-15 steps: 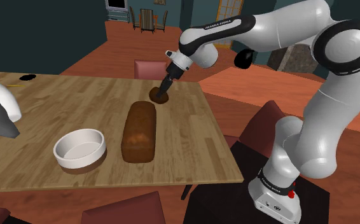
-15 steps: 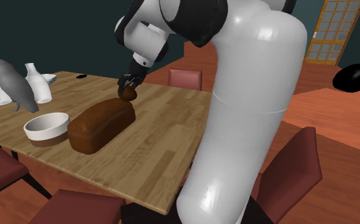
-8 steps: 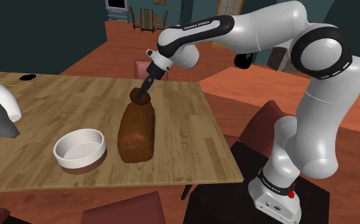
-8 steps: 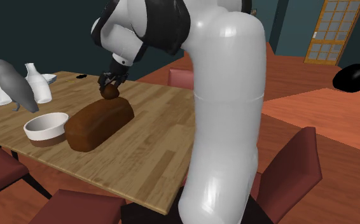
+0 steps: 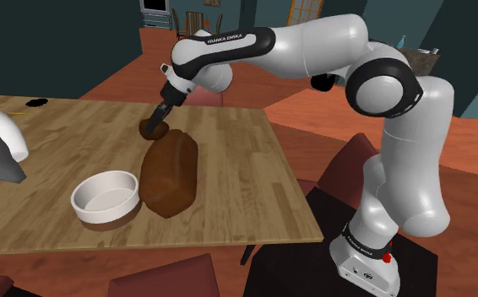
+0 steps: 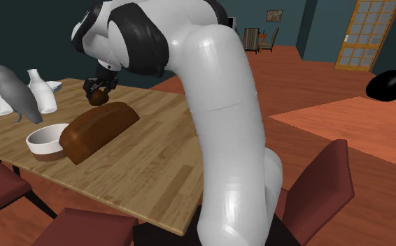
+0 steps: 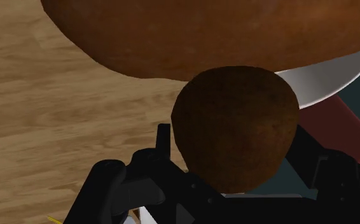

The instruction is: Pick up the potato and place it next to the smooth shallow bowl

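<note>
Bowl [image 5: 105,196] white, on table [image 5: 254,169], shoulder view's left | potato [image 5: 151,131] brown, clamped on both sides between fingers of gripper [image 5: 154,126], over table at far end of loaf [image 5: 170,173], apart from bowl | nearly round in wrist view, long axis unclear | loaf's near end just beside bowl

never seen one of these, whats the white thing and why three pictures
The white thing is a robot arm on a box stand, with a black two-finger tool at its tip. All three are simulator renders of one moment: one looks down from beside the stand, one from another spot by the table, one from a camera on the hand. On the wooden table lie a brown loaf and a white shallow bowl; white bottles stand at one end. The tool is shut on a brown potato, near the loaf's end.
</note>
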